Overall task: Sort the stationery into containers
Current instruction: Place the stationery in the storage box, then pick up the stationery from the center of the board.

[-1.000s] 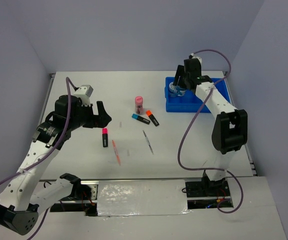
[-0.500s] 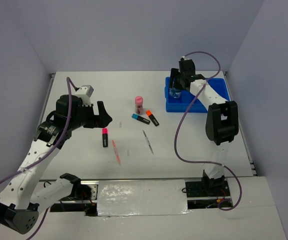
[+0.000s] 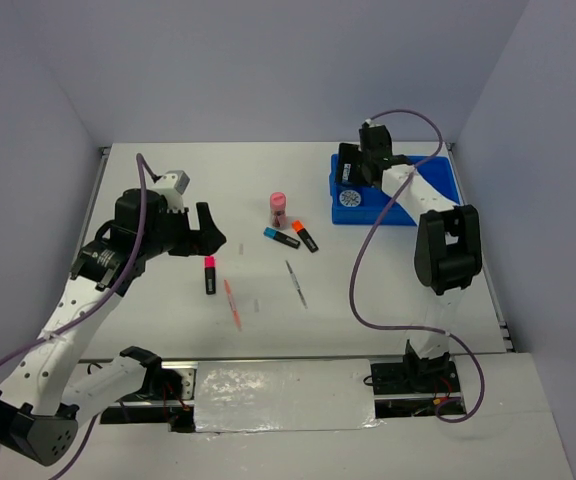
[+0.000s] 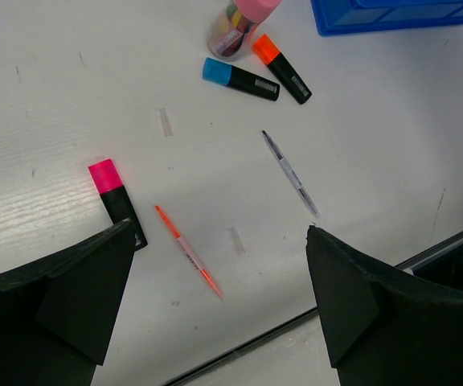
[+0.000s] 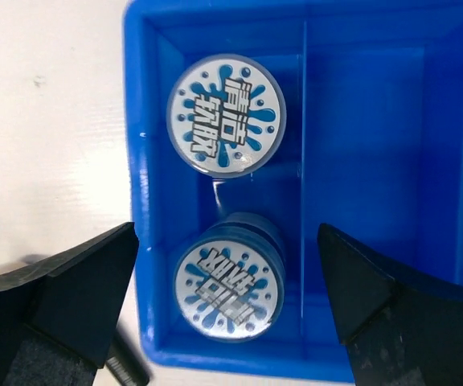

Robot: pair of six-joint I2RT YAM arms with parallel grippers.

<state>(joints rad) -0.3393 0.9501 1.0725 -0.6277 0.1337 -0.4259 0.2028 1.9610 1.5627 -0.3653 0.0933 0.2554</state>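
The blue tray point(image 3: 408, 190) stands at the far right. Two tubs with blue-white lids lie in its left compartment. My right gripper point(image 5: 227, 233) hovers above them, open and empty; it also shows in the top view point(image 3: 351, 170). My left gripper point(image 3: 208, 232) is open and empty above the table's left middle. Below it lie a pink-capped highlighter point(image 4: 117, 201), an orange pen point(image 4: 187, 251) and a grey pen point(image 4: 290, 174). Further off are a blue-capped highlighter point(image 4: 239, 78), an orange-capped highlighter point(image 4: 281, 67) and the pink cylinder point(image 4: 239, 20).
The tray's right compartment point(image 5: 384, 145) shows only bare blue floor. Grey walls close the table at the back and sides. The table's near edge point(image 4: 296, 322) runs across the lower part of the left gripper's view.
My right gripper has let go of a tub in the tray's left compartment and moved down. The left arm has hardly moved.
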